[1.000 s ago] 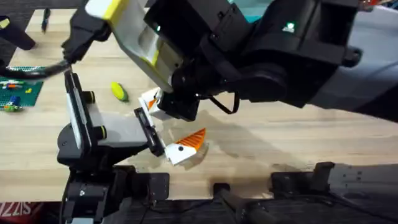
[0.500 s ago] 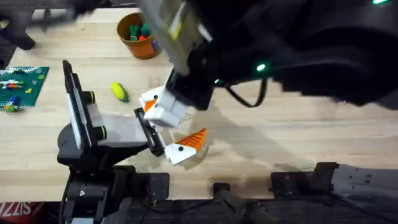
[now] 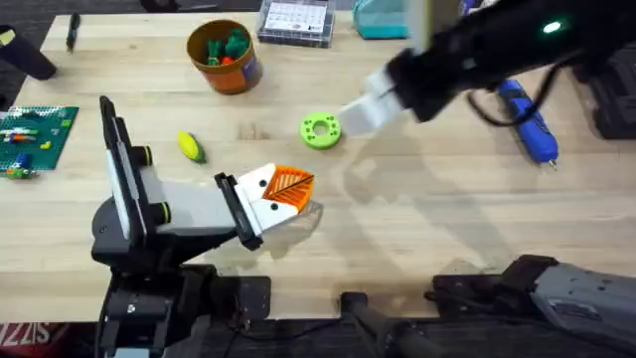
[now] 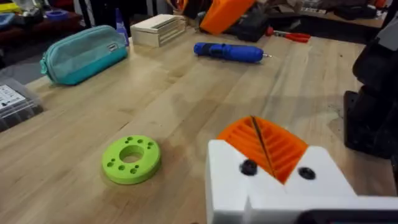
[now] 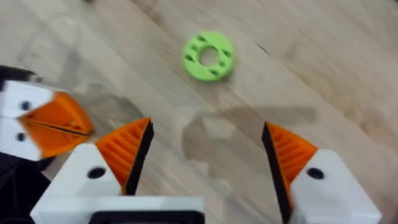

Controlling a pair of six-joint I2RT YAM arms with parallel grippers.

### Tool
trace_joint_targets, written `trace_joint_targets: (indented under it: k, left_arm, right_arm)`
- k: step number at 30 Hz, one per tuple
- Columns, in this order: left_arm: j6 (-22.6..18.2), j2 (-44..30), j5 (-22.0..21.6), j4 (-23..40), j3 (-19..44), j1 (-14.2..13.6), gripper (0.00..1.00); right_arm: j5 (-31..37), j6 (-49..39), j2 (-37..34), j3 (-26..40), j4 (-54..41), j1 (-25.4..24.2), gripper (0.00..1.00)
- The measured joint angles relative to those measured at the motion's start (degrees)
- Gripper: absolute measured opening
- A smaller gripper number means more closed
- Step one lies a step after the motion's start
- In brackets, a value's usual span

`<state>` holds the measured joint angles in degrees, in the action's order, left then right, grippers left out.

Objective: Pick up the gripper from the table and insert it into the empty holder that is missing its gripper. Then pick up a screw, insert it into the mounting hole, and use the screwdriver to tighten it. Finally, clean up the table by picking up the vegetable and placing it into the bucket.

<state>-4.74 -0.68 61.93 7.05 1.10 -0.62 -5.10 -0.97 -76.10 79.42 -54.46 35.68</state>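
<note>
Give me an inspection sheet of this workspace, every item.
surface: wooden table, bare in the middle.
job's things: two orange gripper wedges sit in the white holder; screwdriver lies far right; vegetable lies on the table, not yet in the bucket; screws not made out.
clutter: green ring disc, teal pouch, clear box, Lego board.
grippers: left gripper jaws shut, pad against pad; right gripper jaws open, empty, above the disc.
cables: nothing seen on the table.
surroundings: dim room beyond; details cannot be told.
</note>
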Motion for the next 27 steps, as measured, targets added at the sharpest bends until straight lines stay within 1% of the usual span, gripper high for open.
trace_joint_targets:
  k: [6,10,15,19,22,24,27]
  left_arm:
    - [0.01,0.02,0.01,0.01,0.0,0.0,0.018]
    - [0.01,0.0,0.02,-0.01,0.0,0.0,0.018]
    - [0.01,0.01,0.0,0.01,0.0,0.0,0.018]
    - [0.01,0.02,0.01,-0.01,0.0,0.0,0.018]
    - [0.01,-0.01,0.01,-0.01,0.0,0.0,0.018]
    - [0.01,-0.01,0.02,0.01,0.0,0.0,0.018]
    - [0.01,0.02,0.0,-0.01,0.0,0.0,0.018]
  right_arm:
    - [0.02,-1.05,1.61,0.0,-8.05,-14.4,0.993]
    - [0.31,-6.47,1.52,0.0,-11.63,-25.36,0.994]
    - [0.63,-15.19,0.27,0.0,-12.88,-36.57,0.994]
    - [0.87,-23.84,-2.2,0.0,-12.63,-43.91,0.994]
    - [2.45,-28.53,-4.48,0.0,-10.83,-48.48,0.994]
    - [3.28,-30.28,-5.93,0.0,-10.31,-50.83,0.994]
    - [4.04,-31.84,-7.86,0.0,-8.12,-52.93,0.994]
